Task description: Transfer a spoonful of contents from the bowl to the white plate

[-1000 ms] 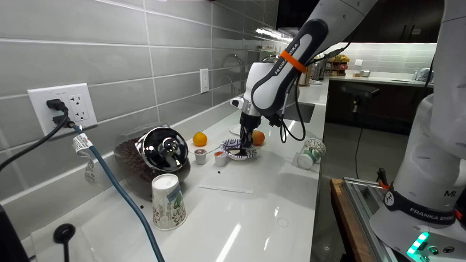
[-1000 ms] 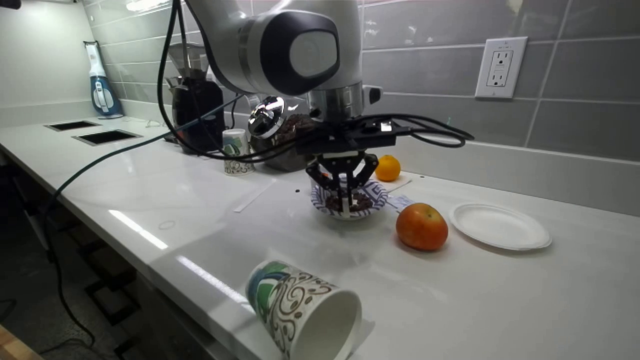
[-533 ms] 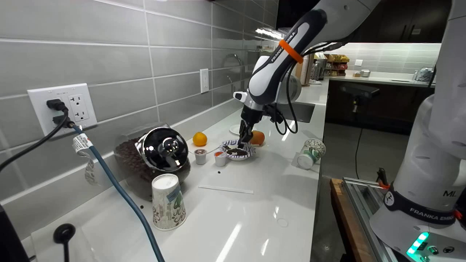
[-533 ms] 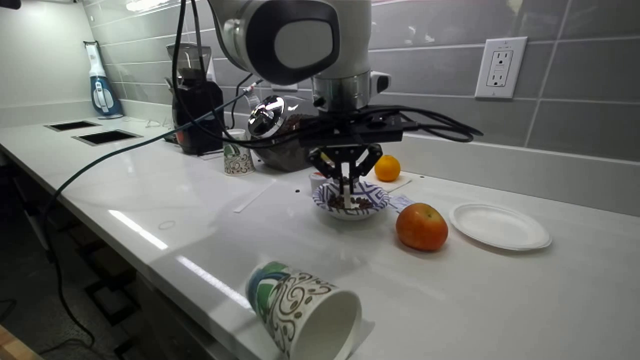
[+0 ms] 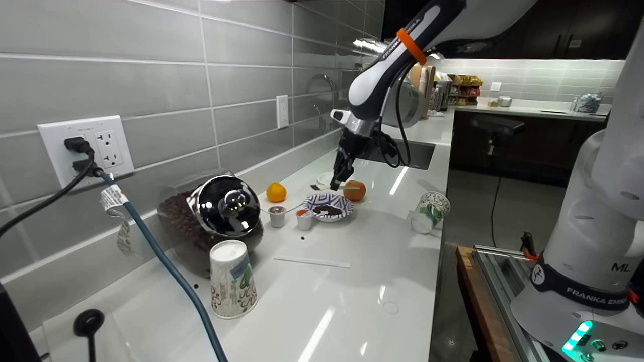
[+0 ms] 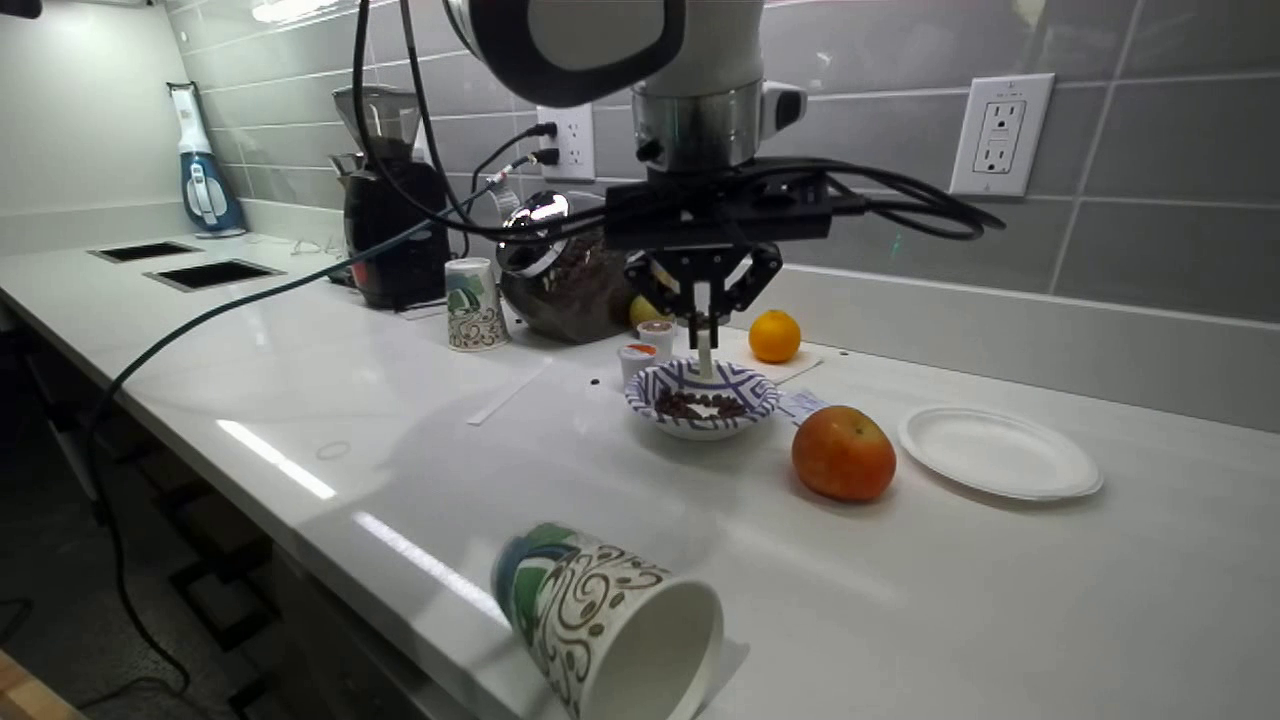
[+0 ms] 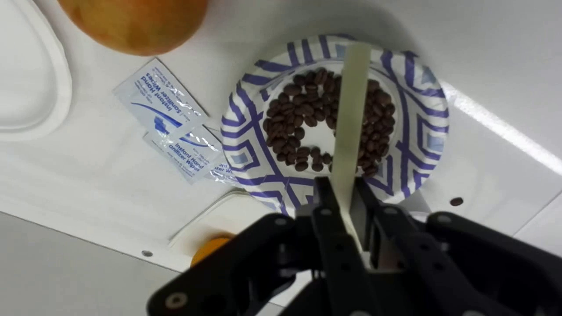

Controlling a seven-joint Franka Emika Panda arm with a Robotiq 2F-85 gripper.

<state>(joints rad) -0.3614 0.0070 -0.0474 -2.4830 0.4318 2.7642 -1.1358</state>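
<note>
I have the claw closed down on the spoon, pinching its pale handle from both sides. I hold it raised over the patterned bowl; in my wrist view the handle crosses above the bowl, and in an exterior view it lies close to level, with a dark bit at its far end too small for me to make out. The bowl sits on the bench, and inside it coffee beans ring a bare white patch. The white plate lies flat on the bench, apart from the bowl, with a red-orange fruit roughly between them. Sachets of hand wipes lie just beside the bowl, and two small tubs stand near it. I see an orange nearer the tiled wall. One paper cup lies on its side near the bench's edge; another cup stands upside down beside a glass jar with a shiny lid.
</note>
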